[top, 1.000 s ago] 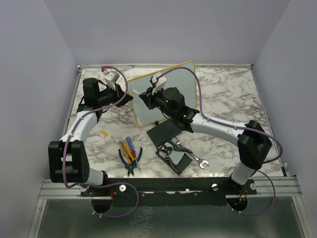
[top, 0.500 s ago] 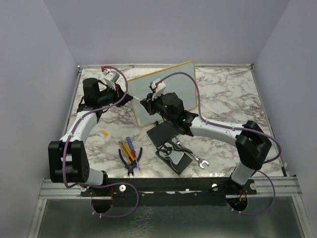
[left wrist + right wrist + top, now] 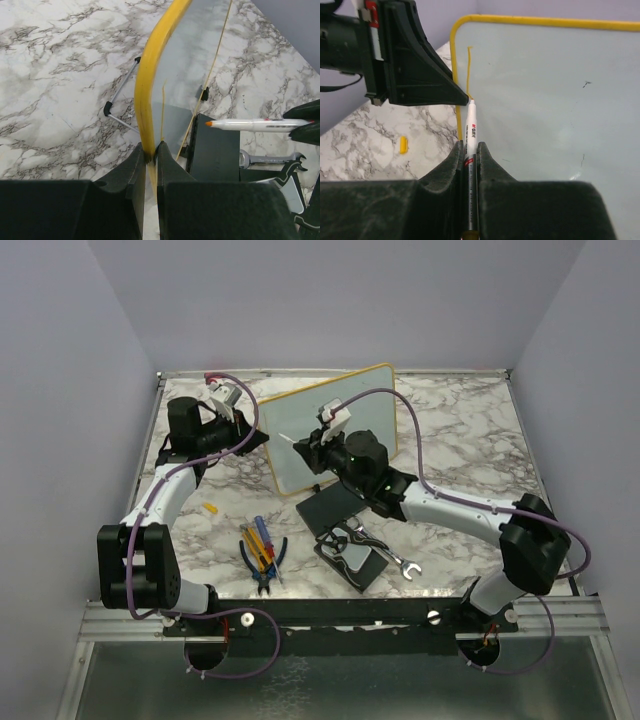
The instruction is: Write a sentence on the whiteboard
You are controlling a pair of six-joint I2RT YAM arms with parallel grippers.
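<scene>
— What is pinched between the fingers of the left gripper (image 3: 150, 150)?
— The yellow frame of the whiteboard (image 3: 156, 55), seen edge-on, is clamped there.
— What is seen to the right?
— A white marker (image 3: 250, 124) with an orange tip is pointed at the glossy face; contact cannot be told. Below it, a black pad (image 3: 215, 155) and a wrench (image 3: 265, 160) are laid on the marble table (image 3: 60, 75).

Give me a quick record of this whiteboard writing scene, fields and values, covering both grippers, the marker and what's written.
whiteboard: upright, yellow frame
left gripper: shut on the whiteboard's side frame edge
right gripper: shut on the marker
marker tip: orange, at the lower end of the stroke; contact cannot be told
written: one vertical orange stroke near the clamped edge, no words yet
</scene>
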